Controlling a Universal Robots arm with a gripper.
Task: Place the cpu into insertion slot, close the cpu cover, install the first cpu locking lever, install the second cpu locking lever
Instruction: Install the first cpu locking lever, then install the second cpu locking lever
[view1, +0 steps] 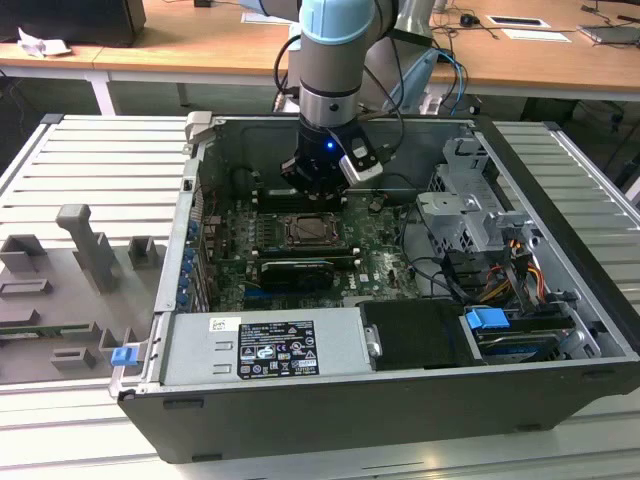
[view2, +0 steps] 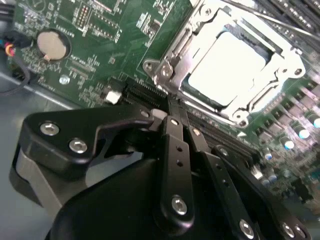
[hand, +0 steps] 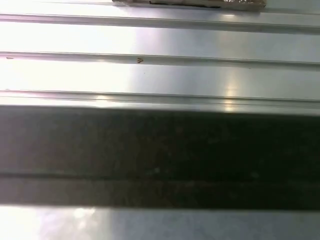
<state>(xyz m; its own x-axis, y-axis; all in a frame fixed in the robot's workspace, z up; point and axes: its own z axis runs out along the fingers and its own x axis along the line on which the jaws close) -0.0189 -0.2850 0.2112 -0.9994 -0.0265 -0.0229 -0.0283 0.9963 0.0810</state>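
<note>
1. Grey fixture blocks (view1: 85, 250), exterior view's left: I see them standing on the ribbed metal counter (view1: 100, 165), close beside the case; a small blue clip (view1: 124, 354) lies near the case corner.

2. Open computer case (view1: 400, 400), centre: the power supply (view1: 265, 345) lies along the near edge, the green circuit board (view1: 380, 250) behind it. I can make out a long black card (view1: 295, 270) just in front of the socket.

3. Insertion slot (view1: 315, 232): small and dark in the exterior view, with the arm (view1: 335, 60) rising above it. In the second wrist view the cpu (view2: 227, 65) sits in the slot, its face washed out bright, and the cpu cover (view2: 200, 35) lies closed around it as a silvery frame. I cannot make out the locking levers with certainty.

4. Tool (view1: 318, 185): hanging just behind the socket in the exterior view. In the second wrist view its fingers (view2: 175, 150) are pressed together, clenched on nothing, close beside the socket edge; the tips are hard to separate from the dark connector behind them. A coin cell (view2: 52, 44) shows on the board in that view.

5. Drive cage (view1: 465, 210) and coloured cables (view1: 510, 275), exterior view's right.

6. First wrist view: ribbed bright metal (hand: 160, 75) and a dark band (hand: 160, 150); I cannot identify more.

7. Room: wooden desks (view1: 540, 55) behind.
</note>
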